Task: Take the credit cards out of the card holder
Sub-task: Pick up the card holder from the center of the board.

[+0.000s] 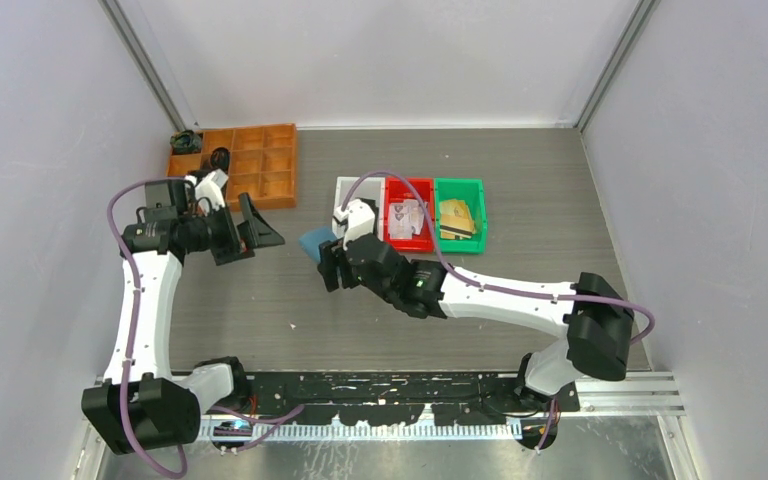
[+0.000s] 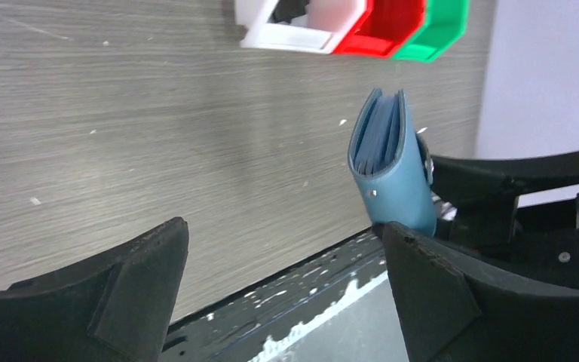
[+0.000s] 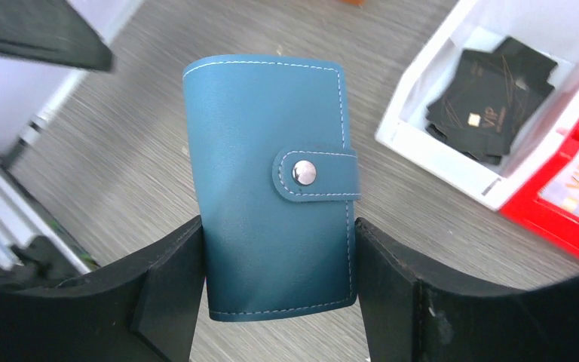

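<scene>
The grey wood-grain table (image 1: 520, 200) carries both arms at its near edge. The right arm (image 1: 500, 295) reaches toward the middle and the left arm (image 1: 145, 300) rises on the left side. An orange compartment tray (image 1: 260, 160) sits at the far left. A white bin (image 3: 422, 113), a red bin (image 1: 407, 185) and a green bin (image 1: 460, 183) stand in a row at the centre, and dark cards (image 3: 490, 105) lie in the white one. The left pincer (image 2: 283, 279) gapes wide with nothing in it. The right pincer (image 3: 279, 256) clamps the lower part of the teal card holder (image 3: 271, 173), holding it upright just left of the bins. Its strap is fastened by a metal snap (image 3: 304, 172).
</scene>
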{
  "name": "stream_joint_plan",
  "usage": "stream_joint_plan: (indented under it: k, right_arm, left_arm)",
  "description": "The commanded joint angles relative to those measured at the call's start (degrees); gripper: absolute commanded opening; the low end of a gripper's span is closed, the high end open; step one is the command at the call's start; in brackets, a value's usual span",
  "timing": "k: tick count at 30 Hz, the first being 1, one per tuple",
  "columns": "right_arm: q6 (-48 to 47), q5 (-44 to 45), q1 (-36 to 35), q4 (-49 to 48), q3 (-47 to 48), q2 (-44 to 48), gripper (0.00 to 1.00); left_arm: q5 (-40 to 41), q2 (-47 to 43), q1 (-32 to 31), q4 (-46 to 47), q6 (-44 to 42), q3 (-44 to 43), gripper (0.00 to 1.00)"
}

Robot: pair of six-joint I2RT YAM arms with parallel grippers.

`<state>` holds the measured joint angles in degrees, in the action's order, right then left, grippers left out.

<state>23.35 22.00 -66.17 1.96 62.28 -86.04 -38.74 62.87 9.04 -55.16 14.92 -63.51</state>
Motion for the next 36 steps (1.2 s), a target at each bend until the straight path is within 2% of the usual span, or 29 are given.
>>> stream_joint_plan:
  k: [1,6,13,16,21,26,33,36]
  right_arm:
    - [2.04,0.46,-1.11,-5.65,5.56,3.55,0.71]
    - [2.18,-1.21,-1.4,-5.56,9.21,2.5,0.71]
    - [2.4,-3.35,-2.14,-5.05,13.14,-0.44,0.71]
    - [2.27,-3.54,-2.69,-5.4,14.09,-1.3,0.71]
    - [1.84,-3.44,-3.38,-5.47,16.2,-3.16,0.71]
    - [1.24,-2.67,-3.51,-5.47,18.18,-4.82,0.71]
    - [-0.96,-0.23,-3.45,-5.47,20.72,-7.05,0.71]
    - [-0.96,-0.55,-3.44,-4.98,21.87,-8.13,0.75]
  left_arm:
    - [-8.02,-0.96,0.36,6.95,10.94,-0.66,1.0]
    - [-11.42,-2.49,0.35,12.54,18.55,0.2,0.99]
    - [-13.08,-4.21,0.34,14.96,22.07,1.03,0.95]
    - [-13.94,-4.42,0.33,16.13,23.77,1.1,0.91]
    - [-14.79,-4.27,0.29,16.63,25.17,0.95,0.74]
    - [-15.89,-4.57,0.25,16.46,25.73,1.82,0.51]
    - [-17.13,-5.7,0.26,15.46,25.6,2.66,0.3]
    - [-17.77,-6.06,0.26,15.36,24.87,2.58,0.2]
